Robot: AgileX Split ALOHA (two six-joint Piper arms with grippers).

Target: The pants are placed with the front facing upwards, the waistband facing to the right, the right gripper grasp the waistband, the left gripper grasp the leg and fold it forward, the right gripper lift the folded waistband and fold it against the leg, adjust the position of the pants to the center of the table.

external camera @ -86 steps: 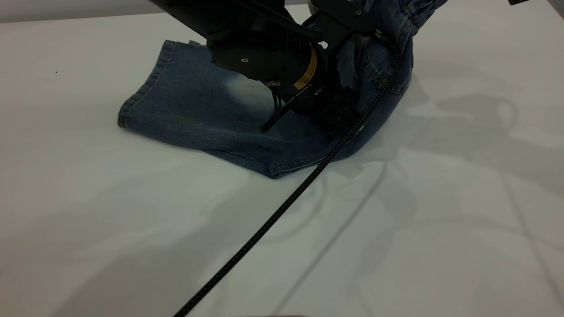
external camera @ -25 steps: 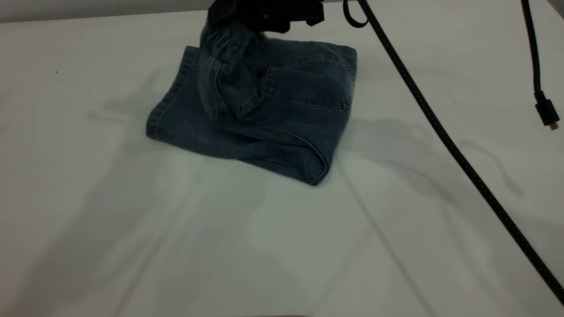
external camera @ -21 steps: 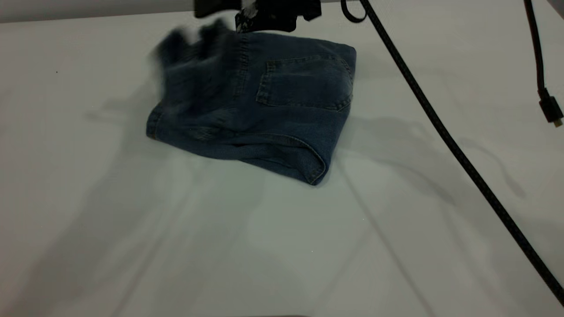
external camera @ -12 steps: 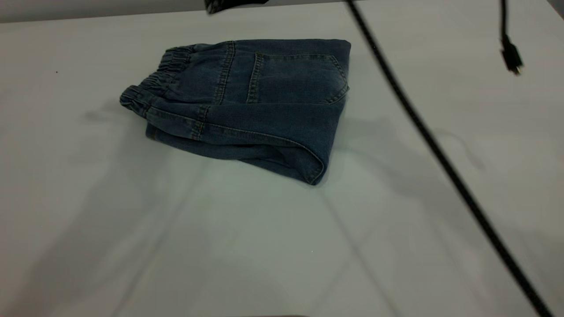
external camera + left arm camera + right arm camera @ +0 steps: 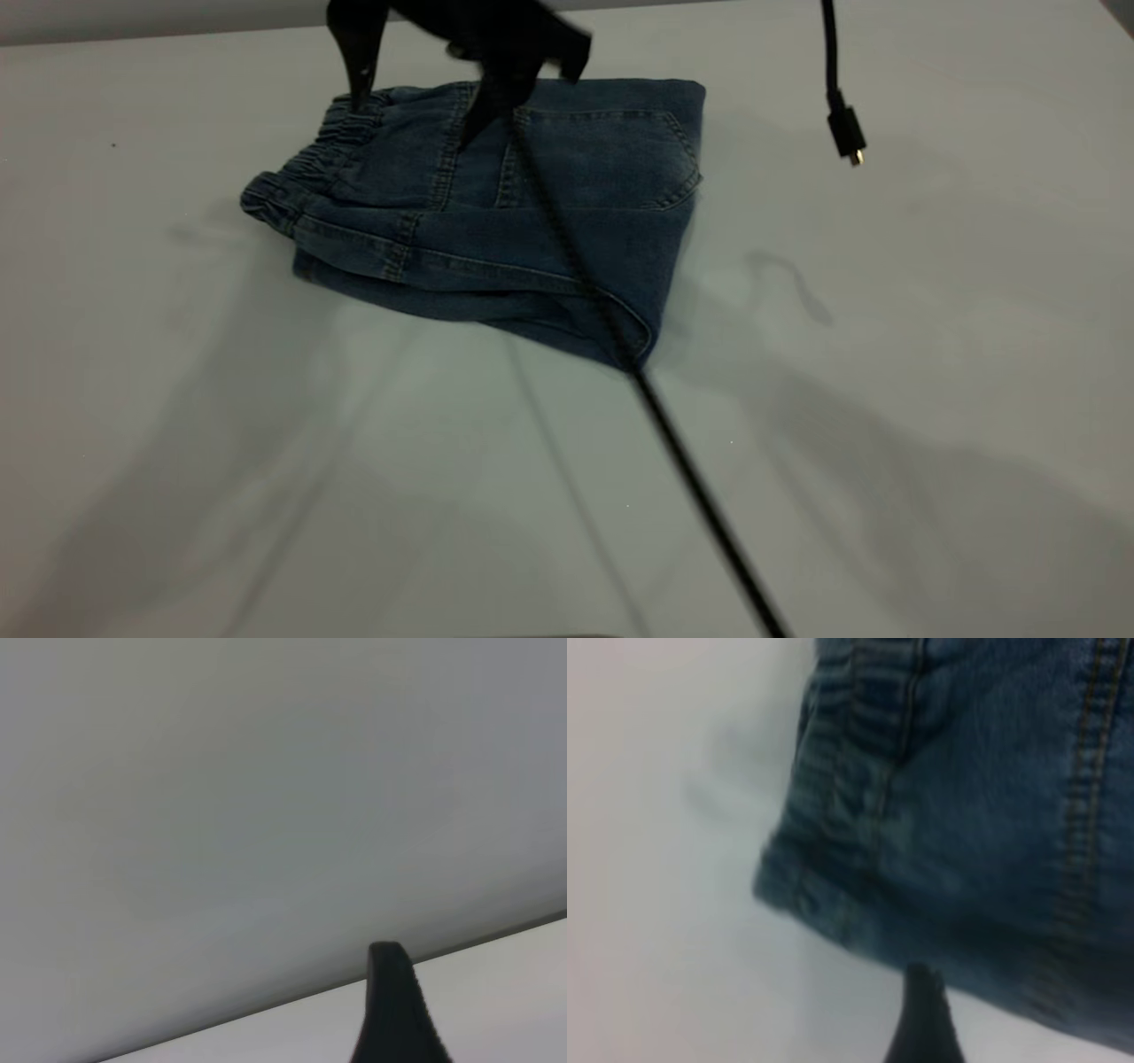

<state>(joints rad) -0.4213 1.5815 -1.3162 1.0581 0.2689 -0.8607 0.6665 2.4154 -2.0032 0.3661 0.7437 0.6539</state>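
Observation:
The pants lie folded on the table, back pocket up, with the gathered waistband at the left end over the leg hems. My right gripper hangs open just above the waistband end, one finger on each side of the seam, holding nothing. In the right wrist view the pants fill the upper right of the picture close behind one finger. My left gripper is outside the exterior view; its wrist view shows one finger over a plain grey surface.
A braided black cable runs from the right gripper across the pants and down to the table's front. A loose cable plug dangles at the upper right. Bare tabletop surrounds the pants.
The waistband dropped from the right gripper onto the legs and the pants settled flat. The gripper rose out of view, then came back down open over the waistband. The cable swung left.

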